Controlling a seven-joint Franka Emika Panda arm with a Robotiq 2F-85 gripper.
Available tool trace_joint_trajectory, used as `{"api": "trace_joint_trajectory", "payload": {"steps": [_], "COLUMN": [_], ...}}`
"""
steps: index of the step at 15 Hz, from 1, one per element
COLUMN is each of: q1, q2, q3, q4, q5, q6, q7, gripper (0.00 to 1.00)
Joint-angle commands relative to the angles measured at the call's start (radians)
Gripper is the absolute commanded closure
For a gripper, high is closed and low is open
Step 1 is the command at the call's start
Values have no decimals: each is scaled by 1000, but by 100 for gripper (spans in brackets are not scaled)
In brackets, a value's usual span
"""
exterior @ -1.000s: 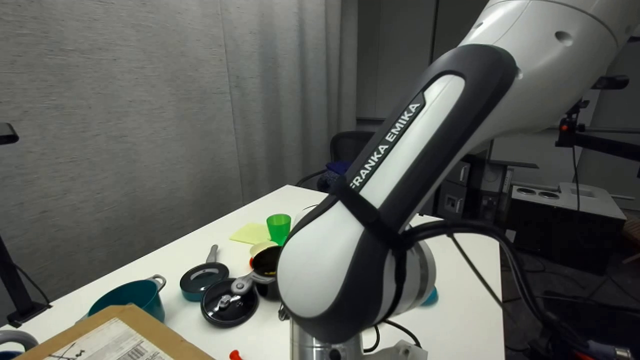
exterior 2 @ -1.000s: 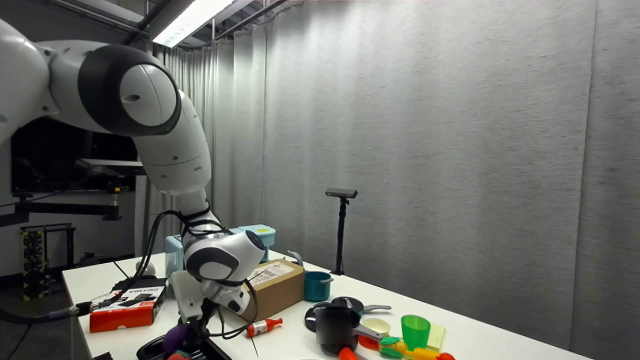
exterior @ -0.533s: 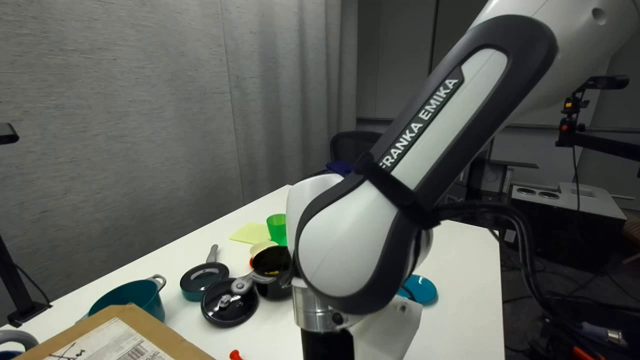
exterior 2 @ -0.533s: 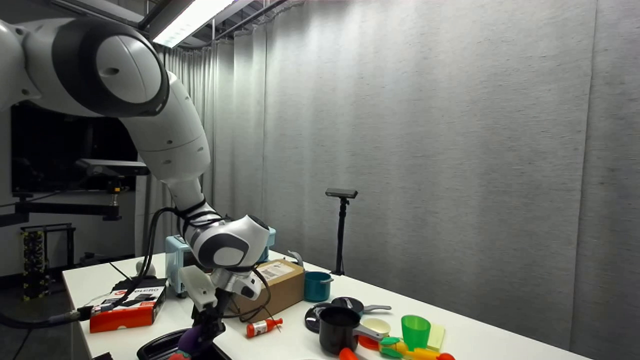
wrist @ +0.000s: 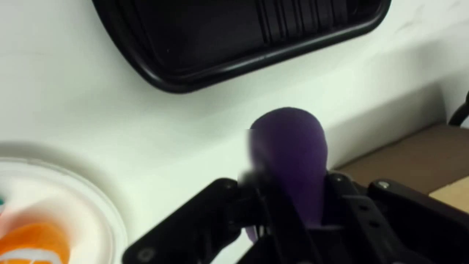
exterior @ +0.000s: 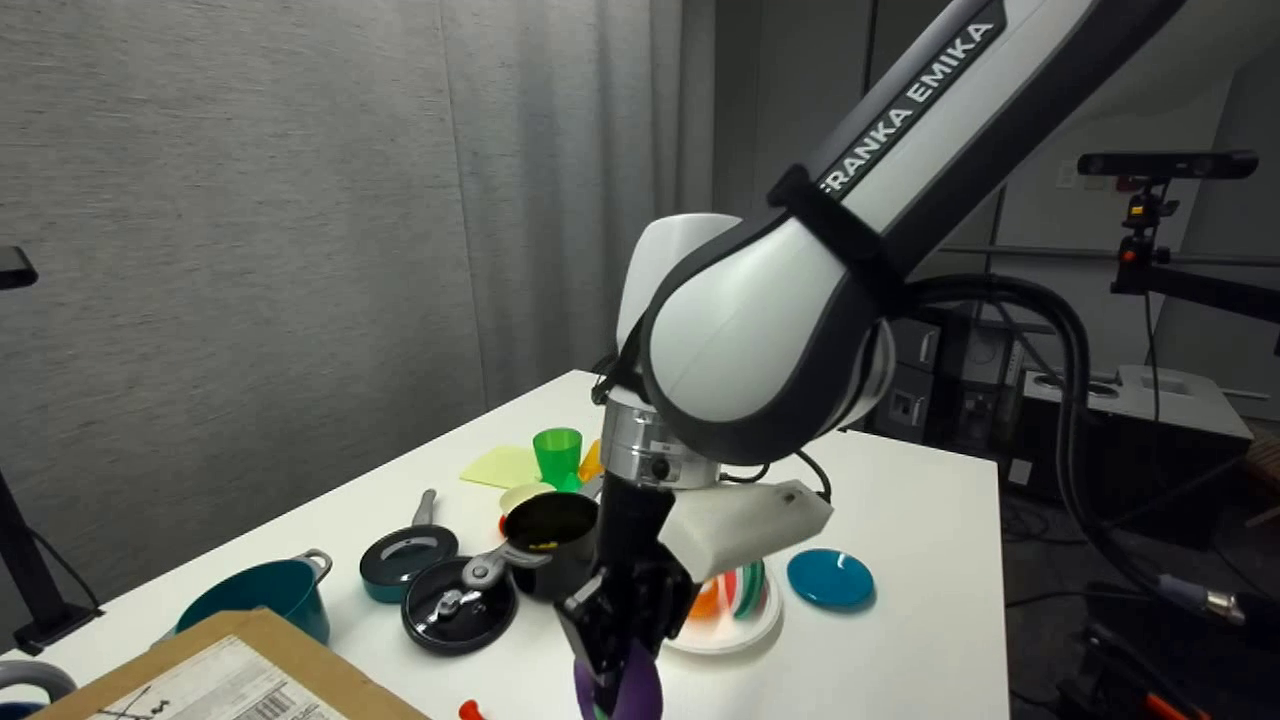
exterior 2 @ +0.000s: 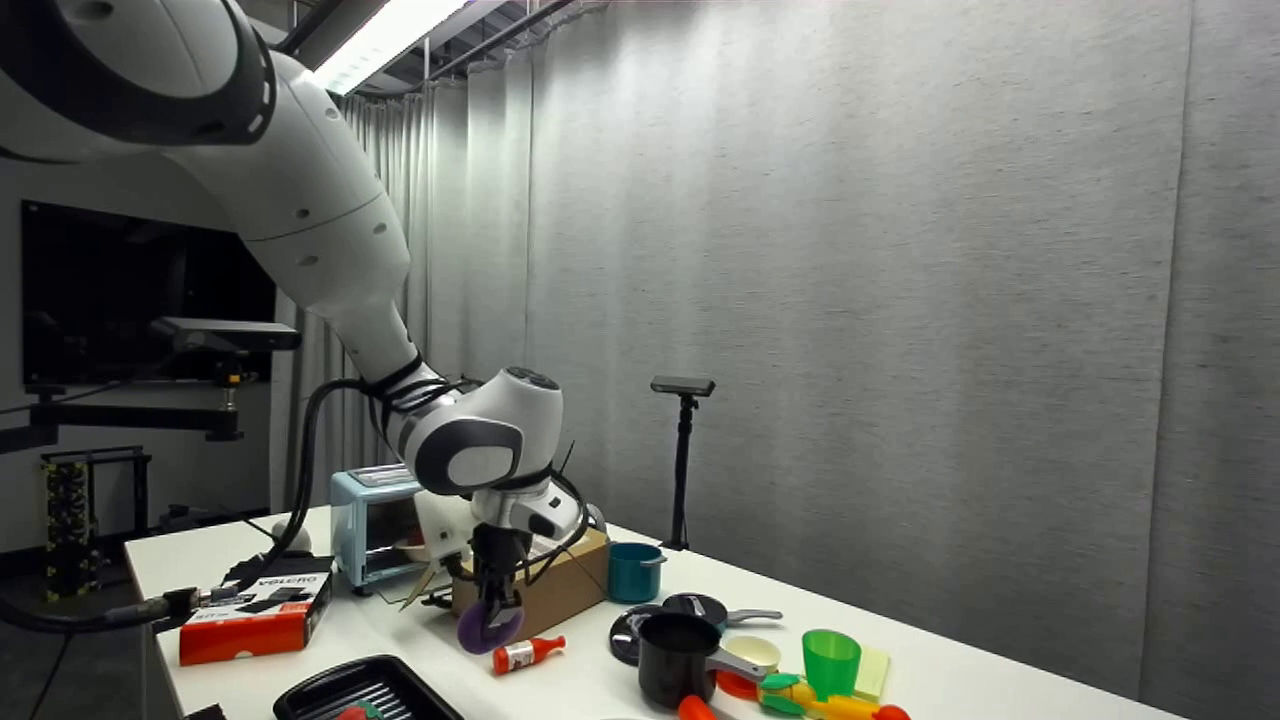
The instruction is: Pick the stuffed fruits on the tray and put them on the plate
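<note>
Between clamped fingers [wrist: 361, 216] hangs a purple plush [wrist: 289, 146], seemingly mid-transfer and next needing sideways travel to the plate [wrist: 89, 214].

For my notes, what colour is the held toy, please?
The toy is mostly purple, clearest in the wrist view.

Open table [wrist: 176, 132] runs between tray [wrist: 212, 36] and plate [wrist: 88, 216], but the cardboard box [wrist: 414, 157] stands near the claw [wrist: 295, 179].
</note>
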Motion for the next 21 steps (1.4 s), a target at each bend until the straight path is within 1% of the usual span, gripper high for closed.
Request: {"api": "trace_joint_trajectory", "payload": {"steps": [1, 2, 3, 4, 5, 6, 7, 8, 9, 10, 12, 14, 15, 16, 17, 18, 21], "q1": [47, 52, 48, 35, 32, 55, 70, 90, 121, 160, 225, 262, 267, 273, 276, 282, 302], "q2": [-74, -79, -70, -44, -16, 21, 43, 68, 98, 132, 191, 208, 210, 206, 201, 199, 162], "q3": [-66, -73, -59, -13, 24, 50, 70, 97, 115, 128, 141, 100, 91, 77, 66, 56, 15], "q4": [-81, -90, -88, -79, -78, -98, -104, -112, -117, -111, -95, -74, -65, -49, -42, -33, -29], "q5": [-110, -135, -134, -89, -54, -46, -48, -50, -65, -86, -122, -201, -227, -260, -292, -323, -409], "q6": [118, 122, 94, 38, -2, 10, -13, -21, -31, -43, -72, -103, -124, -160, -185, -215, -217], "q7": [210, 247, 249, 195, 155, 161, 163, 163, 178, 201, 220, 228, 220, 224, 216, 216, 255], "gripper": [92, 52, 51, 46, 37, 30, 21, 14, 5, 1, 0, 0, 0, 25, 26, 32, 57]}}
